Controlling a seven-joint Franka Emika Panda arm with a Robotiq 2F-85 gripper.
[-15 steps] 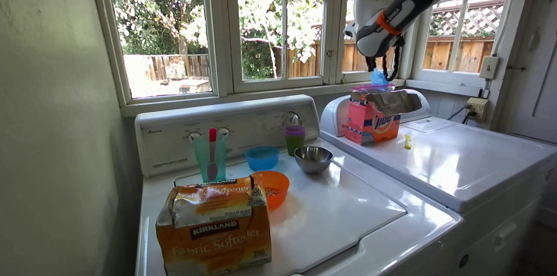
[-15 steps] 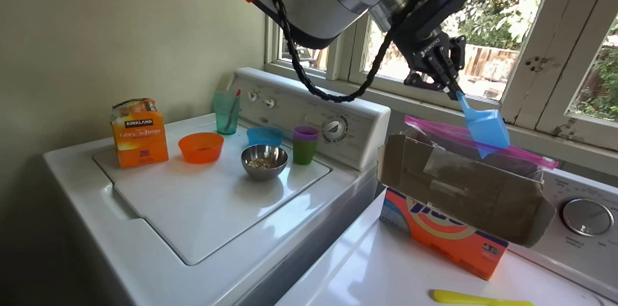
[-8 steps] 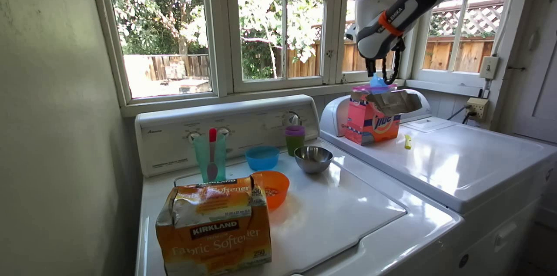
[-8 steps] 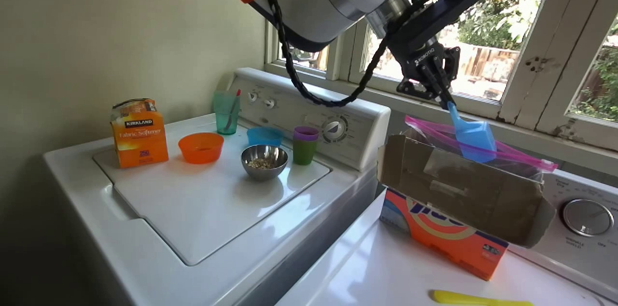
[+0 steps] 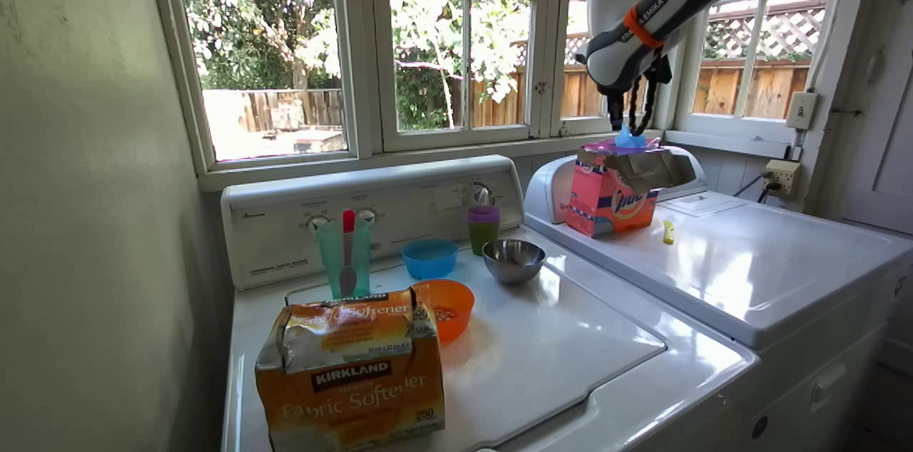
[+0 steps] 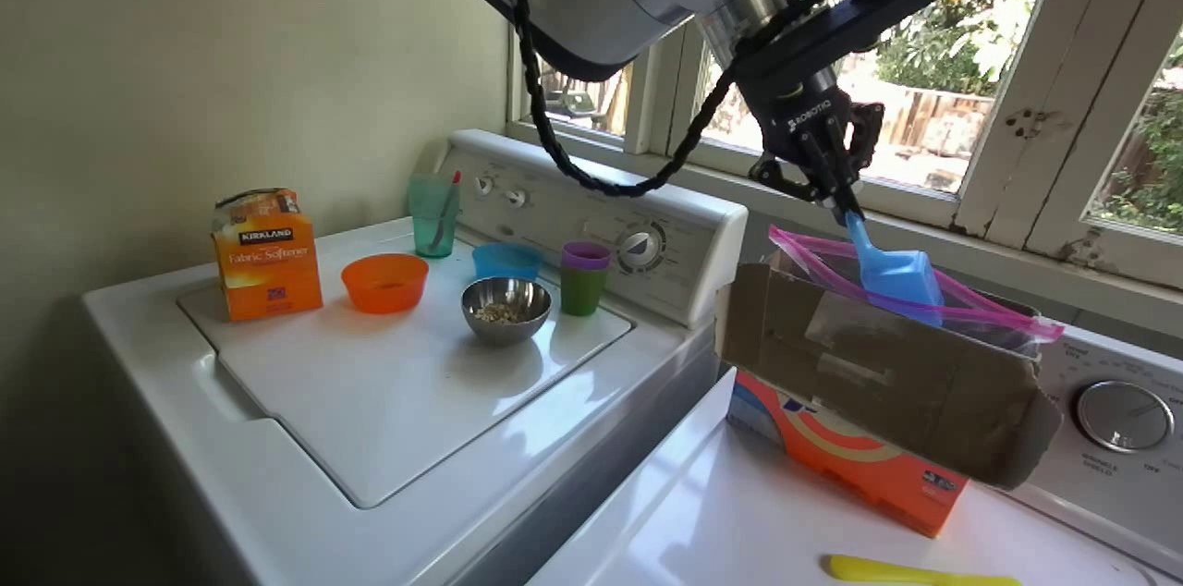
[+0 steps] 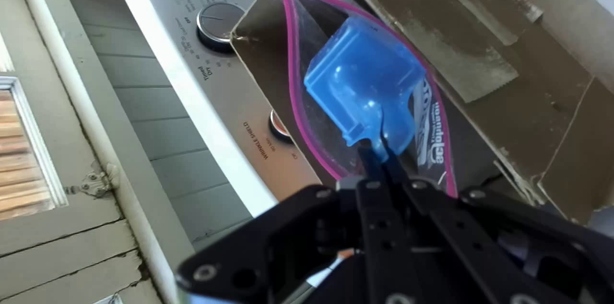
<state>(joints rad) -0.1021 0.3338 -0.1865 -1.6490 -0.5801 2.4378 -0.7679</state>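
Blue scoop (image 6: 898, 276) hangs cup-first inside the bag (image 7: 294, 76) at right, the hand (image 6: 847, 209) pinching its handle, probably to stay clear.

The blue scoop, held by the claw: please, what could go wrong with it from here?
The claw holds the scoop by its thin handle, so it might twist or slip. The scoop sits partly in the opening of the pink-edged bag; the loose plastic could catch on it. The cardboard flap stands open beside the bag; the scoop might bump it.
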